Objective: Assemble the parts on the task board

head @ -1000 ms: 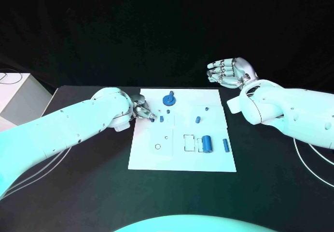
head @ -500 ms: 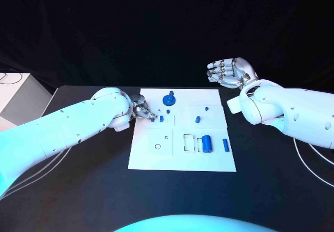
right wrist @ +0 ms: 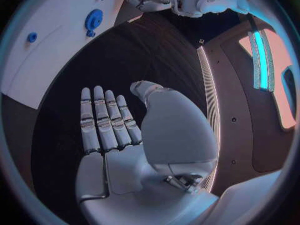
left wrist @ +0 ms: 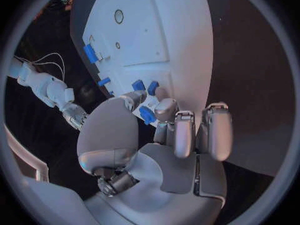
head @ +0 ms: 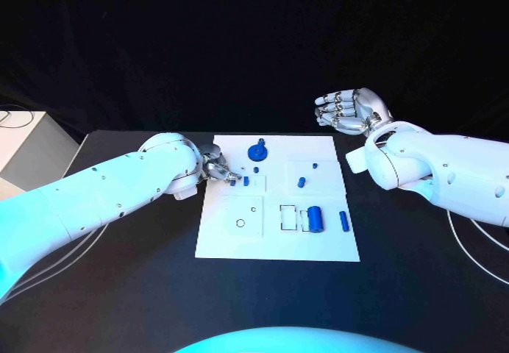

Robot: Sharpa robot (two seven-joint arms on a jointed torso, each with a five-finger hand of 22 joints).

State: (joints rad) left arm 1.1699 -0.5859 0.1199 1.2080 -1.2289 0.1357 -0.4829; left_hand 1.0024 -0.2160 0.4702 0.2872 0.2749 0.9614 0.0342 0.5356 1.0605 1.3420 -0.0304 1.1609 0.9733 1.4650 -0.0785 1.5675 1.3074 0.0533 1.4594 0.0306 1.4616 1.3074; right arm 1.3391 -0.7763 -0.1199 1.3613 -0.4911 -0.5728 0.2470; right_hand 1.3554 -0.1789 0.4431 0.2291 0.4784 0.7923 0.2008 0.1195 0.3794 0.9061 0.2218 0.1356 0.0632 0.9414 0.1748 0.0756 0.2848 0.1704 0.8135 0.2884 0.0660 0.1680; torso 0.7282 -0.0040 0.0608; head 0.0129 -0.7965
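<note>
one small blue part (left wrist: 146, 114) standing by empty left hand's fingertips at task board (head: 278, 246) left edge, long axis unclear; right hand (head: 341, 109) open, empty, well apart.

White task board (head: 278, 243) flat on tabletop. Blue parts on it: round gear-like piece (head: 257, 153) far side, large cylinder (head: 315, 218) beside slim pin (head: 343, 219), small peg (head: 301, 181) mid-board.

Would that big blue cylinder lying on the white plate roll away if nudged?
Probably: the blue cylinder is round and lies on its side on the flat white plate. It looks smooth, so perhaps slippery, and likely stiff and light.
</note>
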